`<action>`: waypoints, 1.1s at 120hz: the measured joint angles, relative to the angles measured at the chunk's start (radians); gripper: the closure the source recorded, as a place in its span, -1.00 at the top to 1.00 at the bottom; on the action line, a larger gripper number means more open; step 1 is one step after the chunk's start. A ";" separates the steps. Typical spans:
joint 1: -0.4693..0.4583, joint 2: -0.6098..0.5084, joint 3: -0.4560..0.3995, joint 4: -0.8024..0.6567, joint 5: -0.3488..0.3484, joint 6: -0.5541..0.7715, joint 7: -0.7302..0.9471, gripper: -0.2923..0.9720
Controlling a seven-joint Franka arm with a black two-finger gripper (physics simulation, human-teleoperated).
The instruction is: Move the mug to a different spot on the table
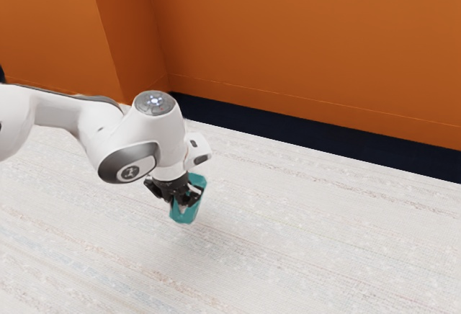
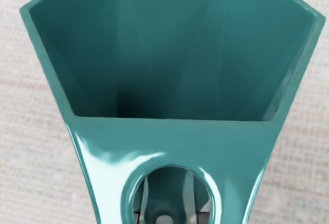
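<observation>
Gripping the mug [image 1: 181, 214] — my pincer [image 1: 186, 197] has its black fingers narrowed onto it from two sides, coming down from above. The mug is teal and hangs tilted under my hand, its lower end leaning toward the exterior view's left; whether that end touches the table [image 1: 324, 242] I cannot tell. From the wrist, the mug [image 2: 169, 54] gapes just below my hand: a six-sided mouth with faceted inner walls, and its handle [image 2: 169, 149] — a flat slab with a rounded hole — nearest the pincer. Pale woven table [image 2: 15, 147] shows on either side of it. My white arm [image 1: 137, 148] reaches in from the exterior view's left. The mug is over the near-left part of the table, well apart from the orange wall [image 1: 302, 33] and the dark baseboard [image 1: 346, 137] at the far edge.
</observation>
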 joint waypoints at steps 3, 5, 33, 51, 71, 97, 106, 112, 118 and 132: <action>0.006 -0.002 0.000 -0.008 0.003 0.015 -0.002 -0.52; 0.010 -0.005 0.000 -0.012 0.008 0.027 -0.004 -0.52; 0.088 -0.098 -0.001 -0.153 0.067 0.203 -0.026 -0.51; 0.068 -0.206 -0.008 -0.257 0.068 0.251 -0.054 -0.51; 0.066 -0.252 -0.010 -0.337 0.062 0.303 -0.091 -0.51; 0.079 -0.240 -0.014 -0.355 0.132 0.431 -0.131 -0.51; 0.093 -0.224 -0.014 -0.356 0.150 0.470 -0.141 -0.51; 0.098 -0.213 -0.014 -0.355 0.157 0.489 -0.147 -0.51; 0.104 -0.203 -0.014 -0.354 0.161 0.504 -0.152 -0.51; 0.112 -0.166 -0.014 -0.352 0.163 0.541 -0.164 -0.51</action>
